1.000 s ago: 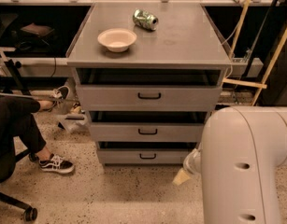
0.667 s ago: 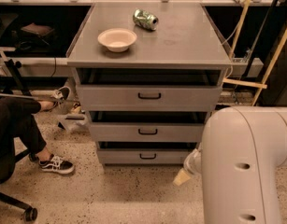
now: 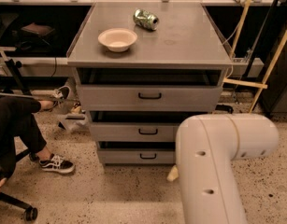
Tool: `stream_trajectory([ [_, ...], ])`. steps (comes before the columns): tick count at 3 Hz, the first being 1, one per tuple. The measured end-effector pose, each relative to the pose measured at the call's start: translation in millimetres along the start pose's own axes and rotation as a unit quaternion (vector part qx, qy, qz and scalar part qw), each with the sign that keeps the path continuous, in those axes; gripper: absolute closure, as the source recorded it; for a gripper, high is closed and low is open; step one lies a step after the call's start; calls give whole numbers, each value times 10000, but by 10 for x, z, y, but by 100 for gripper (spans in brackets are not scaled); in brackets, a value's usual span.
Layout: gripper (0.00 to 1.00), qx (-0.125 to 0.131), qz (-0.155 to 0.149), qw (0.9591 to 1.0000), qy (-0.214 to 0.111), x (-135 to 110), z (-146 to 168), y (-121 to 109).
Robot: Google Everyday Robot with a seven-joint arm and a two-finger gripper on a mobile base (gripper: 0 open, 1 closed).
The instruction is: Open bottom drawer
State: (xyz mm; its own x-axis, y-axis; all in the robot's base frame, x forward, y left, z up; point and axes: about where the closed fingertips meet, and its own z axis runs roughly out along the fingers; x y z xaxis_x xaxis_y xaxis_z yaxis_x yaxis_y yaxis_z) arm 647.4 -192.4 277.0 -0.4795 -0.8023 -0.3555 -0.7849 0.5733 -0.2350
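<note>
The grey three-drawer cabinet (image 3: 150, 50) stands in the middle of the camera view. The bottom drawer (image 3: 129, 156) is its lowest tier, a grey flat front with a small black bar handle (image 3: 148, 156), and it looks pushed in. My white arm (image 3: 213, 162) fills the lower right and covers the right end of that drawer. Only a cream tip of my gripper (image 3: 173, 173) peeks out at the arm's left edge, low near the floor, just right of and below the handle. The rest of it is hidden behind the arm.
A cream bowl (image 3: 118, 38) and a crushed green can (image 3: 146, 19) lie on the cabinet top. A seated person's leg and sneaker (image 3: 56, 164) and a chair wheel (image 3: 28, 213) are at the left. Wooden poles (image 3: 255, 73) lean at the right. The floor is speckled.
My arm has swung left and a little lower, now covering more of the bottom drawer's right side. The cream gripper tip moved left with it. The drawers have not moved.
</note>
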Motion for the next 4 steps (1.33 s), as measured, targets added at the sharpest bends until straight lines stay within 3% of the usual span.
stream_trajectory([
  [1, 0, 240, -102, 9995, -177, -263, 592, -276],
  [2, 0, 235, -102, 9995, -173, -259, 593, -270],
  [3, 0, 173, 70, 9995, -238, -209, 890, -163],
  [4, 0, 297, 222, 9992, -171, -268, 1313, -257],
])
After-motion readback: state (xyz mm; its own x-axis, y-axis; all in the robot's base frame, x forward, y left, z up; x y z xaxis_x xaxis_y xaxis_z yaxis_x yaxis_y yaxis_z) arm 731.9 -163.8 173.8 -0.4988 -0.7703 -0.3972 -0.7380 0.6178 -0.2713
